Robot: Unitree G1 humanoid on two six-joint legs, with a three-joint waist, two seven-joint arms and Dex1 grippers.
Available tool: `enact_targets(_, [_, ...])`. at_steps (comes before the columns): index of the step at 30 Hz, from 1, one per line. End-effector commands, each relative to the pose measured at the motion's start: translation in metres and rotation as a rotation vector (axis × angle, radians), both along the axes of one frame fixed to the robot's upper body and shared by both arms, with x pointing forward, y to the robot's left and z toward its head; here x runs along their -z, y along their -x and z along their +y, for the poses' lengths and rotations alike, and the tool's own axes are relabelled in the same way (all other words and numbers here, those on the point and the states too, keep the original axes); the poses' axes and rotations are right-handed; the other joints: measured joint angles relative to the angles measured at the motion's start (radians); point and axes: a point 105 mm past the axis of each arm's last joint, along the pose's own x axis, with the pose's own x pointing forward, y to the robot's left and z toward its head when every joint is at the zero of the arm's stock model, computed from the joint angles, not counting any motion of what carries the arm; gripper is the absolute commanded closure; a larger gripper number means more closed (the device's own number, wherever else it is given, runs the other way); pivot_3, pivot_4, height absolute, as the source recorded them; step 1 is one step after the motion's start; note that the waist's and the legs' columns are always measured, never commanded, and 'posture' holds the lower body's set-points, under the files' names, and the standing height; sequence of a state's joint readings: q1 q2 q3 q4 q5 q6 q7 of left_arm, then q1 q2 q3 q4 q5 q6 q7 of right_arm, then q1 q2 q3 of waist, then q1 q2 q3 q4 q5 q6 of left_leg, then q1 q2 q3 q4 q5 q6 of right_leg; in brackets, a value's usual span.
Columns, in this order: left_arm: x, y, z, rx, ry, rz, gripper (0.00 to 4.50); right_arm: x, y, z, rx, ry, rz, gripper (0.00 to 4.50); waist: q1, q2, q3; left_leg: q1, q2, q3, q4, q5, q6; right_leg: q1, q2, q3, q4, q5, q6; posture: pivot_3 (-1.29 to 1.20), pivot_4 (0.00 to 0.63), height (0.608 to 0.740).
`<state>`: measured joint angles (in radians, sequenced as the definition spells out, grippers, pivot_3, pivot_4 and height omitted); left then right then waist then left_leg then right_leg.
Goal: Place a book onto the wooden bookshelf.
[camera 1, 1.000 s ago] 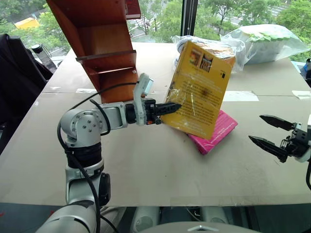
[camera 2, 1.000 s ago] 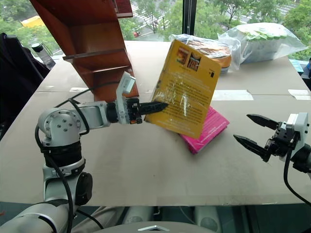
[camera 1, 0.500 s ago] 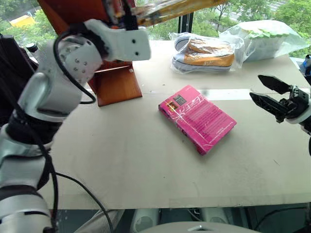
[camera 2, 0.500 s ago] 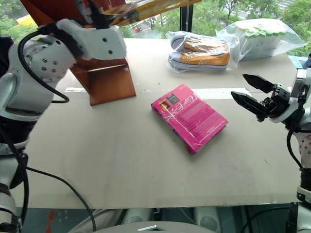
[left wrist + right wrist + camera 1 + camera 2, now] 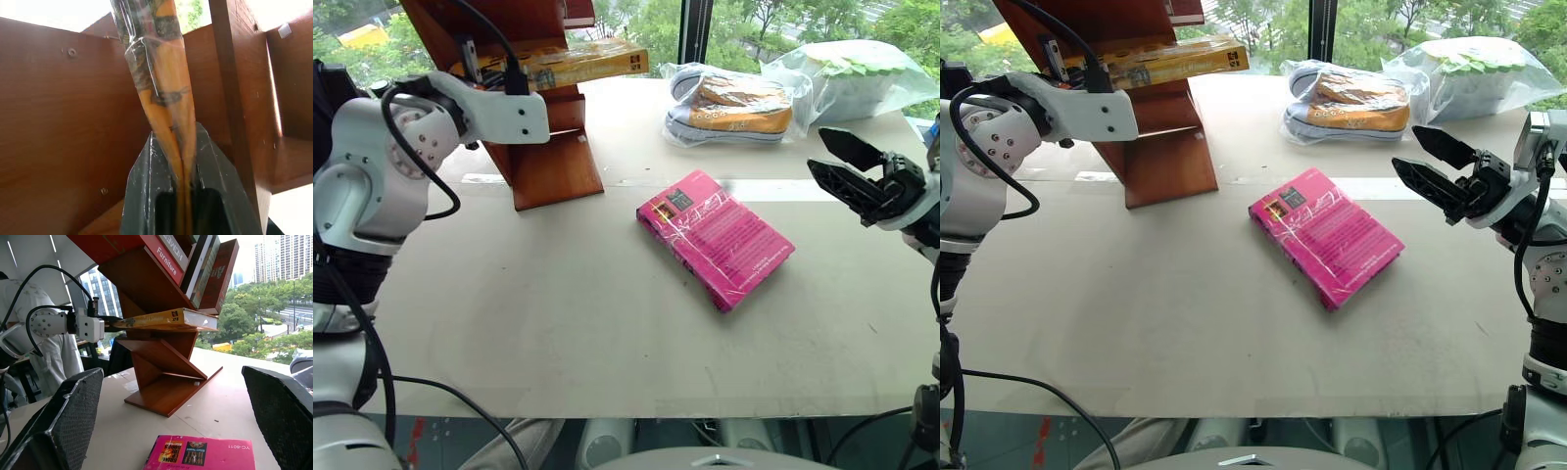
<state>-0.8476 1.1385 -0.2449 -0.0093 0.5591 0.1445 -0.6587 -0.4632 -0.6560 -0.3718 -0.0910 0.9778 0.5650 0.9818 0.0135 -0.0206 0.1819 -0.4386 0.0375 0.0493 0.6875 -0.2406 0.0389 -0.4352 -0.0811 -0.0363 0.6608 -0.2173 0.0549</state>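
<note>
The book (image 5: 570,61) lies flat in a compartment of the wooden bookshelf (image 5: 543,157), its long axis running roughly level and crosswise, with its yellow spine facing the camera in the head views and one end jutting out past the shelf's slanted side toward the wrapped sneakers (image 5: 732,103). The left gripper (image 5: 183,161) is clamped on the other end of the book, at the shelf's far side from the sneakers; the left wrist view looks along the two black fingers pinched tight on the plastic-wrapped edge, with the book running straight away from them and the reddish-brown panels of the shelf close around it, detail the head views cannot give because the white forearm covers the grip there. The right wrist view shows the shelf from the table side: the book rests level on a slanted board, with a row of leaning books (image 5: 205,264) in the compartment above it, and the shelf's foot stands on the table (image 5: 607,333). The right gripper (image 5: 847,168) hangs in the air well apart from the shelf, its jaws spread wide with nothing between them. On the table in front of the shelf, between it and the right gripper, lies the magenta-pink book (image 5: 715,238), flat and turned at a diagonal. Beyond the sneakers, farther from the shelf, sits a clear bag (image 5: 852,83) with something green and white inside.
</note>
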Motion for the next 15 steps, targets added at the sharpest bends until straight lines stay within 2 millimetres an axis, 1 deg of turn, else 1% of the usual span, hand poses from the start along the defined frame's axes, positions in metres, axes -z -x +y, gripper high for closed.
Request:
enact_targets(1, [-0.0115, 0.007, 0.0111, -0.056, 0.027, -0.019, 4.45, -0.0208, 0.0083, 0.001, -0.03, -0.047, -0.074, 0.0, -0.001, 0.0, 0.0, 0.0, 0.0, 0.0, 0.0, 0.0, 0.0, 0.0, 0.0, 0.0, 0.0, 0.0, 0.0, 0.0, 0.15, 0.693])
enact_targets(4, [-0.0073, 0.0082, 0.0151, -0.08, 0.024, 0.003, 4.45, -0.0235, 0.0101, 0.0018, -0.049, -0.069, -0.077, 0.0, -0.005, 0.0, 0.0, 0.001, 0.0, 0.0, 0.0, 0.0, 0.0, 0.0, 0.0, 0.0, 0.001, 0.0, 0.0, 0.0, 0.15, 0.693])
enact_targets(9, [-0.0057, 0.0087, 0.0139, -0.087, 0.039, 0.021, 4.45, -0.0228, 0.0094, 0.0019, -0.05, -0.073, -0.076, 0.0, -0.012, 0.0, 0.0, 0.001, 0.001, 0.0, 0.0, 0.0, 0.0, 0.0, 0.001, 0.0, 0.001, 0.0, 0.0, 0.0, 0.15, 0.693])
enact_targets(10, [-0.0053, 0.0088, 0.0145, -0.092, 0.042, 0.026, 3.72, -0.0228, 0.009, 0.0019, -0.049, -0.074, -0.078, 0.0, -0.014, 0.0, 0.0, 0.001, 0.001, 0.0, 0.0, 0.0, 0.0, 0.0, 0.001, 0.0, 0.001, 0.0, 0.0, 0.0, 0.15, 0.693])
enact_targets(12, [-0.0049, 0.009, 0.0146, -0.098, 0.046, 0.03, 2.95, -0.0222, 0.0088, 0.0014, -0.048, -0.073, -0.079, 0.0, -0.015, 0.0, 0.0, 0.001, 0.001, 0.0, 0.0, 0.0, 0.0, 0.0, 0.001, 0.001, 0.001, 0.0, 0.0, 0.0, 0.15, 0.693])
enact_targets(14, [-0.0035, 0.0095, 0.0156, -0.1, 0.084, 0.036, 1.93, -0.0215, 0.0084, 0.0007, -0.045, -0.071, -0.079, 0.0, -0.014, 0.0, 0.0, 0.001, 0.001, 0.0, 0.0, 0.0, 0.0, 0.0, 0.001, 0.001, 0.002, 0.0, 0.0, 0.0, 0.15, 0.693])
enact_targets(15, [-0.0025, 0.0101, 0.0165, -0.103, 0.099, 0.036, 1.32, -0.0211, 0.0082, 0.0, -0.043, -0.07, -0.079, 0.0, -0.014, 0.0, 0.0, 0.001, 0.001, 0.0, 0.0, 0.0, 0.0, 0.0, 0.001, 0.001, 0.002, 0.0, 0.0, 0.0, 0.15, 0.693])
